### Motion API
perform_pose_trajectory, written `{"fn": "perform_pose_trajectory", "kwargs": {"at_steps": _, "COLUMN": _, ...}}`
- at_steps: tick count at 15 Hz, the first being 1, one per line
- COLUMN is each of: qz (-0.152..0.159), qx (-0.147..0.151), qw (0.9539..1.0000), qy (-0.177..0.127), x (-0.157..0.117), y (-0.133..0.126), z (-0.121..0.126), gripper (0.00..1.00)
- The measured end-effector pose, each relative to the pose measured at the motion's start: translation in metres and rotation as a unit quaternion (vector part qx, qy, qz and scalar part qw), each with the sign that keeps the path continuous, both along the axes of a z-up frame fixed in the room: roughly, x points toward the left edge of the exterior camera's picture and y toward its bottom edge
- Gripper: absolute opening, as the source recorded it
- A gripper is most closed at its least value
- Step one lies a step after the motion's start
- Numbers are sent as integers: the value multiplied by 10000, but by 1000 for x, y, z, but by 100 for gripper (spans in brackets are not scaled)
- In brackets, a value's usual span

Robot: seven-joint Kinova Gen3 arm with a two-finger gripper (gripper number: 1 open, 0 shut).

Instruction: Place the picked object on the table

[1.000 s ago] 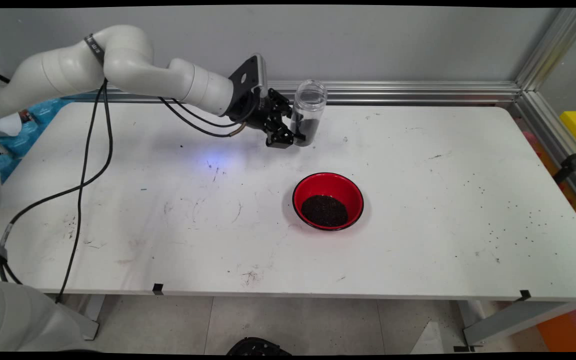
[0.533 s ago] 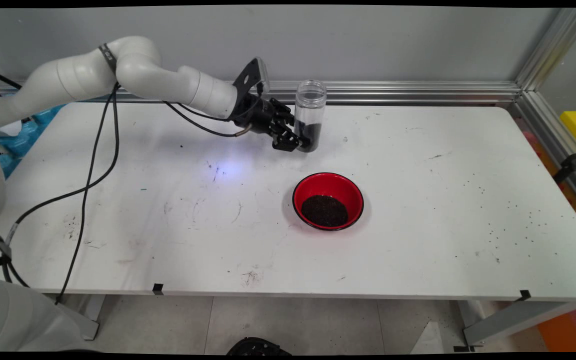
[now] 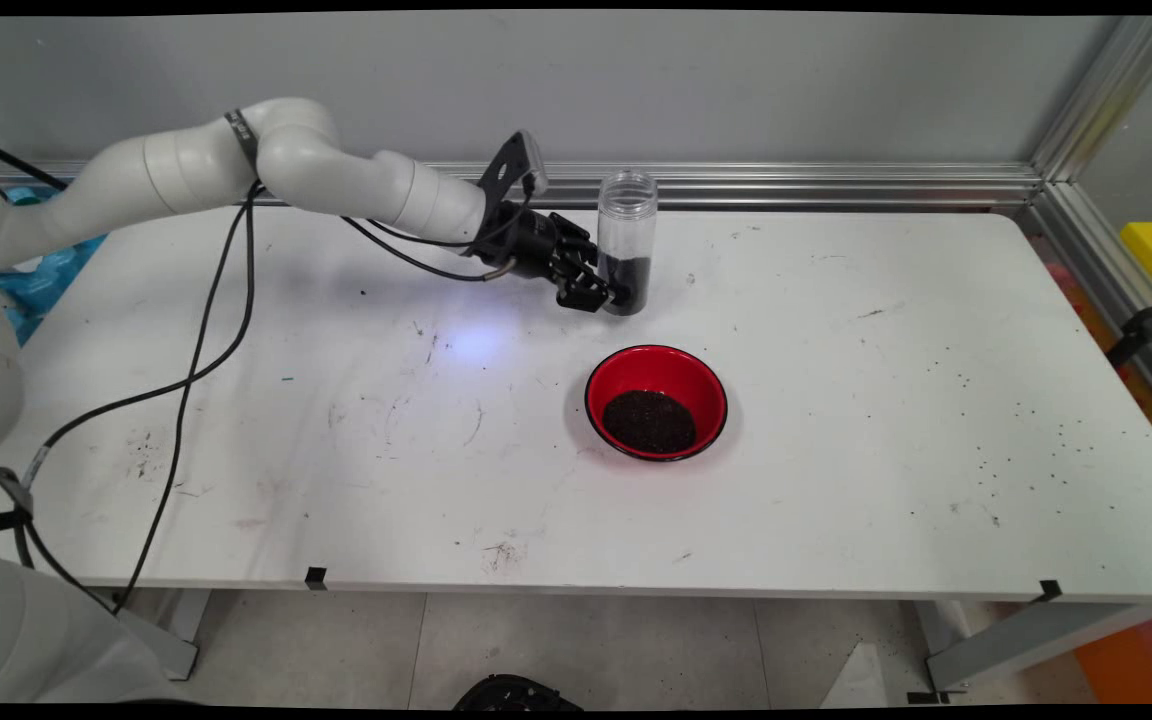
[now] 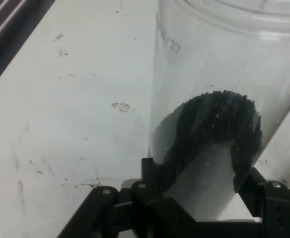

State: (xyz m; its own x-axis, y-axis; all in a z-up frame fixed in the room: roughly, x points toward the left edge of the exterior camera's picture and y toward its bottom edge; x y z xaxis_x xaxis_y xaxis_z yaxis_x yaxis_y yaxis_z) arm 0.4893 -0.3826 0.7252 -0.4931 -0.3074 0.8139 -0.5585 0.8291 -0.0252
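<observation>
Clear plastic jar (image 3: 626, 240) clamped in the black gripper (image 3: 608, 293), lowered to the far side of the desk (image 3: 836, 400)

Over the last second the jar has come down and shifted slightly rightward, tipping back to upright; its base now looks to meet the desk, though contact cannot be confirmed; dark granules (image 4: 214, 124) fill its lower part, with the fingers (image 4: 149, 168) pressed on both sides of the jar's base; the red bowl (image 3: 656, 402), holding the same dark granules, sits nearer the camera, apart.
</observation>
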Motion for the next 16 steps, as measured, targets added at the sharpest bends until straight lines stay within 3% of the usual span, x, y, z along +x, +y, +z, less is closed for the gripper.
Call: {"fn": "perform_pose_trajectory", "kwargs": {"at_steps": 16, "qz": 59, "qx": 183, "qw": 9998, "qy": 109, "x": -6, "y": -11, "z": -29, "gripper": 0}}
